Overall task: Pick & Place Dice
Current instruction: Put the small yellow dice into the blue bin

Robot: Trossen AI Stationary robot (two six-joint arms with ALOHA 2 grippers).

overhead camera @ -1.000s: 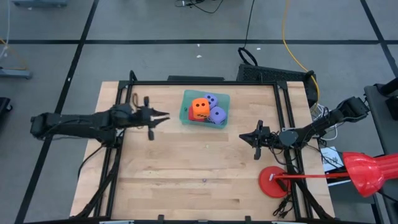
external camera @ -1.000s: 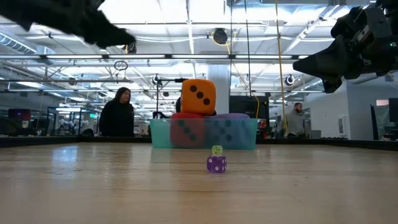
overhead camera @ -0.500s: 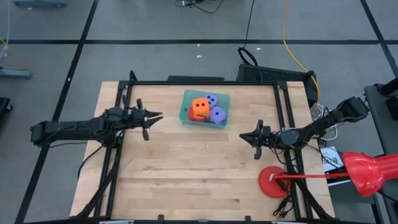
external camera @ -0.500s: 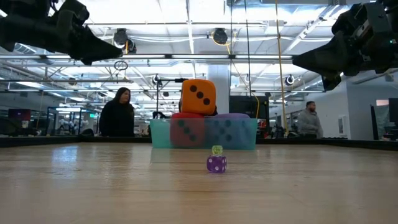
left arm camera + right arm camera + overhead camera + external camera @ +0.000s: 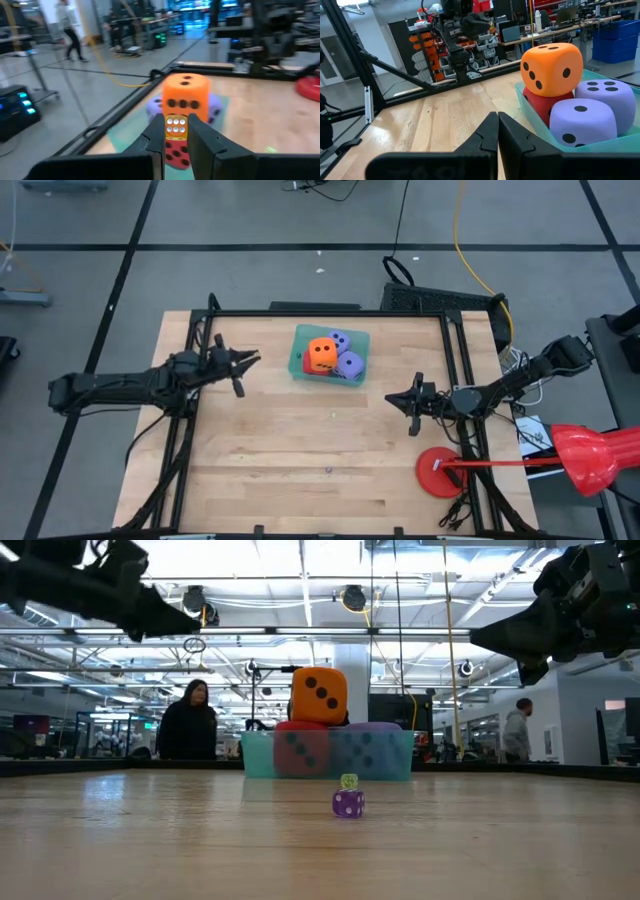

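Observation:
The four big dice lie in a teal bin (image 5: 298, 348) at the table's far middle. The orange die (image 5: 321, 354) sits on top of the red die (image 5: 545, 102), with two purple dice (image 5: 340, 340) (image 5: 349, 364) beside them. My left gripper (image 5: 250, 359) hovers high, left of the bin, shut on a small amber die (image 5: 176, 126). My right gripper (image 5: 392, 398) hovers right of the bin, shut on nothing. A small purple die (image 5: 348, 803) and a small yellow-green die (image 5: 348, 781) rest on the tabletop. My left gripper pinches the small amber die (image 5: 176, 120) between its two fingertips (image 5: 158, 131), one on each side face. The fingers reach roughly level from the table's left, pointing at the bin. The die is lifted clear, well above the table, its white-pipped face toward the wrist camera.
A red round disc (image 5: 438, 472) with a red long-handled tool (image 5: 590, 455) lies at the table's near right corner. Black frame rails (image 5: 300, 313) run along the table's edges. Bare wood (image 5: 270, 460) spreads across the near half. People stand in the room beyond.
My left gripper has drawn back a little toward the table's left edge, then shifted slightly toward the far edge, still shut on the small die. The right arm and the dice in the bin have kept still.

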